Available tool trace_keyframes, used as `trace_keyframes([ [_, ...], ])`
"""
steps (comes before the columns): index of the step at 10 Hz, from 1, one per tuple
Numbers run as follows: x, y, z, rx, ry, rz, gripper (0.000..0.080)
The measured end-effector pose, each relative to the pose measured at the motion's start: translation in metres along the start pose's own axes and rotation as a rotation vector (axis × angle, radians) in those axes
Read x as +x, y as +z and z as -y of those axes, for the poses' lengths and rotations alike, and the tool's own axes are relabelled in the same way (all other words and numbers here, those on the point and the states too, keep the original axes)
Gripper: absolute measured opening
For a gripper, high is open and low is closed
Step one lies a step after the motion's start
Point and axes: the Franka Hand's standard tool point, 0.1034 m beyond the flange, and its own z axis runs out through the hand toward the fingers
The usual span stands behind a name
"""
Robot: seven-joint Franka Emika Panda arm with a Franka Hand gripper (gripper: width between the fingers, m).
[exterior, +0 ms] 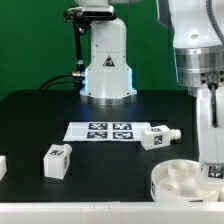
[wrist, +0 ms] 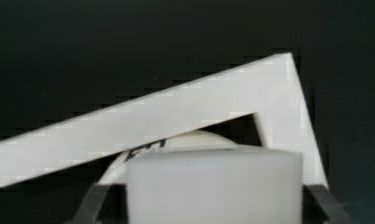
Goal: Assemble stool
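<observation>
White leg [wrist: 209,178] sits clamped between the gripper's [wrist: 210,203] jaws, pressed on both sides, over the round seat [exterior: 172,186].

Bright, soft-focus; overexposed whites, black background.

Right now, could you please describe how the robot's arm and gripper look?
The arm is glossy white with rounded cylindrical links. The base of a second arm in the background bears a black triangular mark and a blue glow, black cables beside it. The gripper has dark grey fingers.
</observation>
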Motion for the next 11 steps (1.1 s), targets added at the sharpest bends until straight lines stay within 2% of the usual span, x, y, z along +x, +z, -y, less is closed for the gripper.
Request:
trace_keyframes([
  [1, -0.001, 0.000, 0.000, 0.000, -0.007, 0.000, 0.0348],
  [2, 0.000, 0.000, 0.000, -0.001, -0.079, -0.006, 0.0521],
  [3, 0.000, -0.002, 0.002, 0.001, -0.264, -0.012, 0.0622],
  [4, 0.000, -0.006, 0.003, 0.004, -0.420, -0.008, 0.0641],
  [6, -0.013, -0.021, -0.006, -0.006, -0.749, -0.040, 0.0648],
  [10, -0.011, -0.020, -0.004, -0.010, -1.032, -0.045, 0.0649],
  [11, -0.008, -0.022, 0.000, -0.001, -1.301, -0.071, 0.0649],
])
